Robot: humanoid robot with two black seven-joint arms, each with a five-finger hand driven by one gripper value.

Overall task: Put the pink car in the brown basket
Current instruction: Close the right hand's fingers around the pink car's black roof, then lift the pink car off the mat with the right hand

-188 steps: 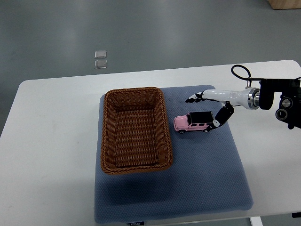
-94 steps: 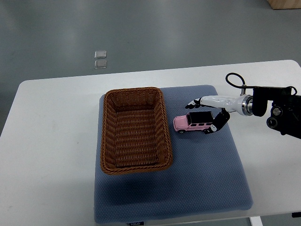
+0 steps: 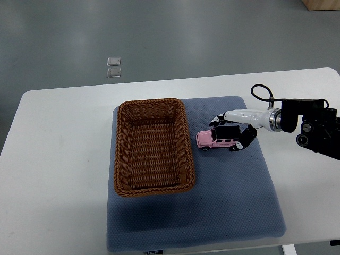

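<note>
We bring our right hand (image 3: 232,129) in over the rear of the pink car (image 3: 218,139), fingers (image 3: 219,120) spread above its black roof and thumb low behind its tail, so the grip can straddle it; nothing is held yet. The car sits on the blue mat (image 3: 223,196) just right of the brown basket (image 3: 151,146), apart from its rim, a short lift away across the mat.

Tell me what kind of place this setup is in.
Probably a robotics lab or test space: a white table with a blue mat on a bare grey floor, and staged props, a basket and toy car.
</note>
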